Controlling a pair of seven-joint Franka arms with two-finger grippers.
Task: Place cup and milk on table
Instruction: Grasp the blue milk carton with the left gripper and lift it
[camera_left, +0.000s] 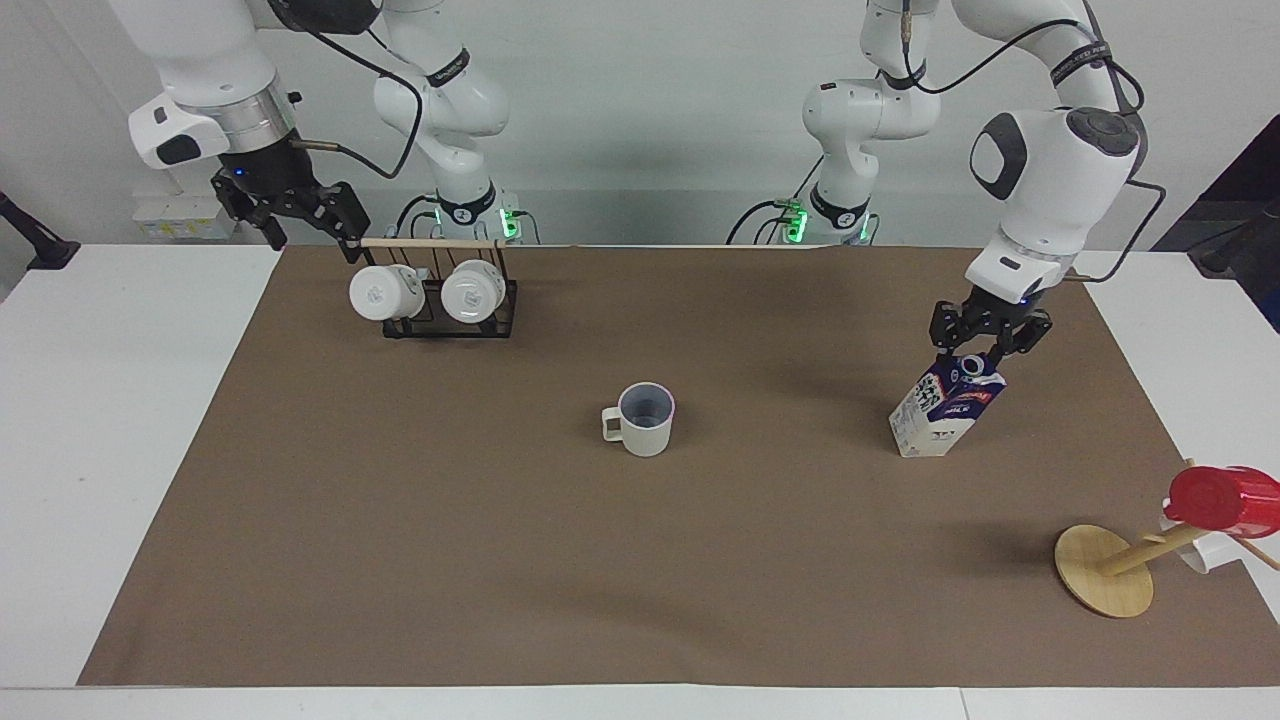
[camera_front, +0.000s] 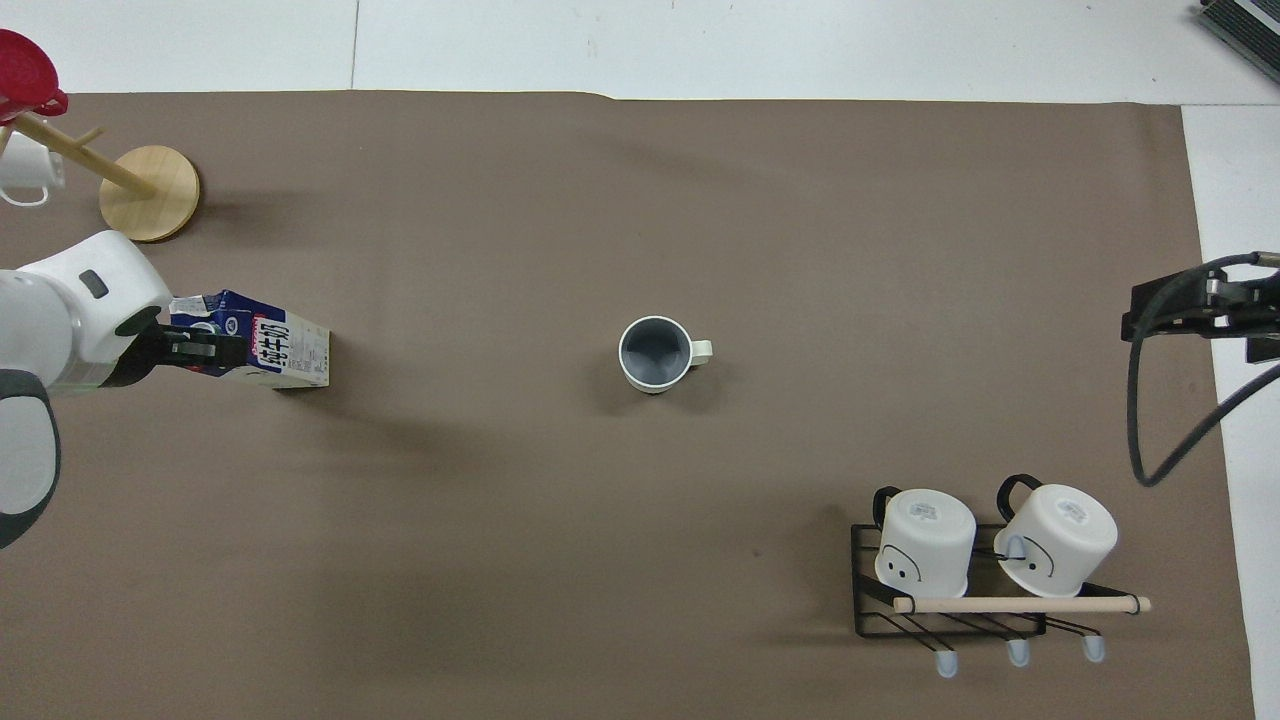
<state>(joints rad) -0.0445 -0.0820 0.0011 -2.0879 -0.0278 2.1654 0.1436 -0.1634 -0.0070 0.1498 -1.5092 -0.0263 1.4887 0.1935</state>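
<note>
The milk stands on the brown sheet of the table toward the left arm's end; it also shows in the overhead view. My left gripper sits on the carton's top ridge, fingers closed in on it, also in the overhead view. The cup stands upright at the sheet's middle, free of both grippers, also in the overhead view. My right gripper is open and empty, raised by the mug rack's outer end; the overhead view shows it over the sheet's edge.
A black wire rack holding two white mugs stands near the robots at the right arm's end, also in the overhead view. A wooden stand with a red cup is at the left arm's end, farthest from the robots.
</note>
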